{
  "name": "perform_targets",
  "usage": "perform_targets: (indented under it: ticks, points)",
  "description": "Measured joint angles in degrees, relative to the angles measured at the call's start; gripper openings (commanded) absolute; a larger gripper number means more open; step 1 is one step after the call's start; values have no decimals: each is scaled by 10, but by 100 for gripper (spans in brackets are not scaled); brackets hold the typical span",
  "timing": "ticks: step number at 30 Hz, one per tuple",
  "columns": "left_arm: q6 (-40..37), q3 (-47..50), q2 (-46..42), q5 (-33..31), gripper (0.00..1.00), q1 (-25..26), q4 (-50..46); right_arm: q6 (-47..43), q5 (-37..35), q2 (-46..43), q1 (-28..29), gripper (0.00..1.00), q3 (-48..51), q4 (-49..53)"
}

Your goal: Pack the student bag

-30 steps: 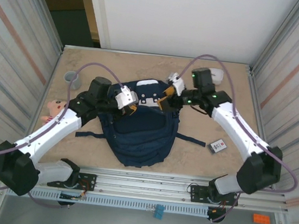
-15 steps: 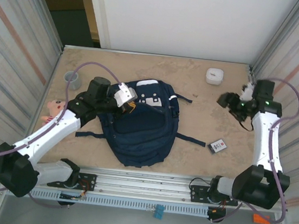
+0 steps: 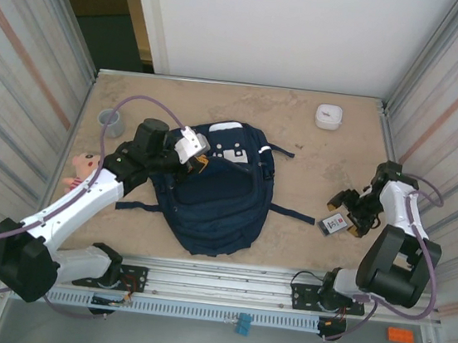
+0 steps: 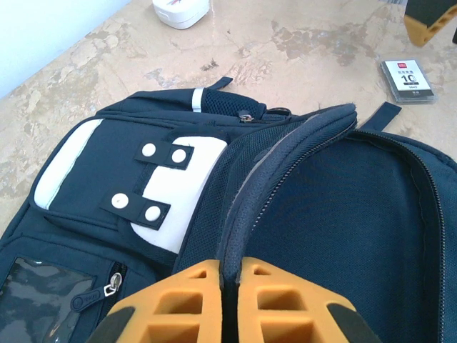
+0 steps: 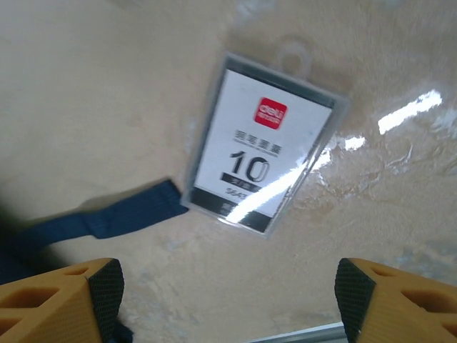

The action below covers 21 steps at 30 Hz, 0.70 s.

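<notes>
The student bag [image 3: 218, 195], a navy backpack with white patches, lies flat mid-table with its main zip open [image 4: 357, 214]. My left gripper [image 3: 195, 157] is shut on the padded rim of that opening [image 4: 230, 275], holding it up. My right gripper [image 3: 348, 211] hangs open at the right side of the table, just above a small clear packet [image 3: 334, 224] with a white label reading "10" [image 5: 260, 171]. The packet lies flat ahead of the open right gripper [image 5: 228, 300], with its fingertips [image 5: 96, 289] well apart and nothing between them. A bag strap [image 5: 107, 214] ends beside the packet.
A white round box [image 3: 328, 116] sits at the far right of the table. A grey cup [image 3: 112, 121] and a pink toy [image 3: 83, 166] are at the left, next to the left arm. Metal walls close in both sides, and a rail runs along the near edge.
My right arm has left the bag's top, swung out to the right and come down over the small packet, its jaws opening wider. The left gripper has kept its hold.
</notes>
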<state>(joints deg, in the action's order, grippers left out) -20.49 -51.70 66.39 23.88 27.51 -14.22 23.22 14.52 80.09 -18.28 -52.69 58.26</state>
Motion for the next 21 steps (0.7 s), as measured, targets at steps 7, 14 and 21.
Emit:
perform_targets:
  ticks: [7, 14, 21]
  points:
    - [7, 3, 0, 0, 0, 0, 8, 14, -3, 46, 12, 72, 9, -62]
    - [11, 9, -4, -1, 0, 0, 10, 18, -2, 100, 31, 66, 6, -115]
    - [11, 13, -13, -8, 0, 0, 10, 18, 9, 158, 71, 65, -45, -137]
